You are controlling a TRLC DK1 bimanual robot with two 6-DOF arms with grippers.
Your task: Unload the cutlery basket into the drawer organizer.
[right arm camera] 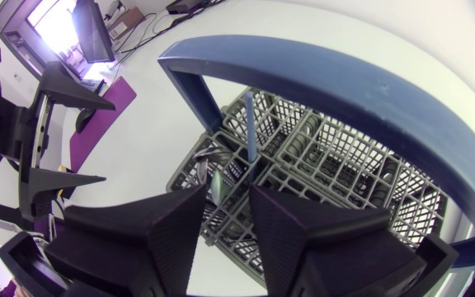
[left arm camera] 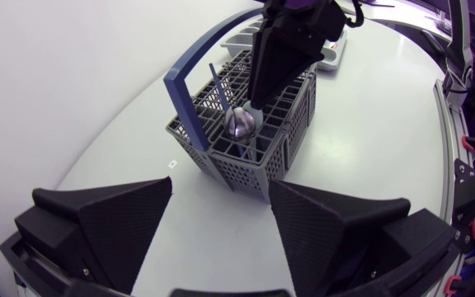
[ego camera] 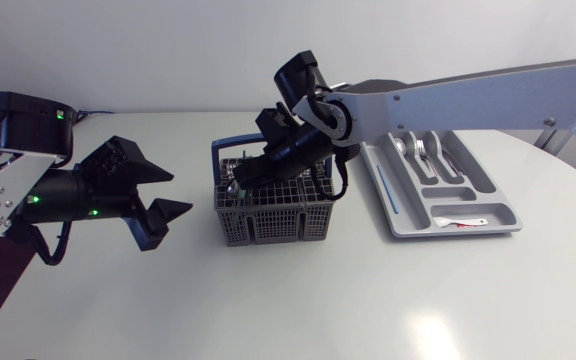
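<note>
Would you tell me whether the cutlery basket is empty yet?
Not empty: a spoon and a blue-handled piece stand upright in compartments of the basket.

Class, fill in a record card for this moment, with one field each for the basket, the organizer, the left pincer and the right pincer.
cutlery basket: grey with a blue handle, upright; holds a spoon and a thin blue stick
drawer organizer: beside the basket, already holds some cutlery
left pincer: open, empty, facing the basket, not touching it
right pincer: above the basket at the spoon; hold cannot be told
</note>
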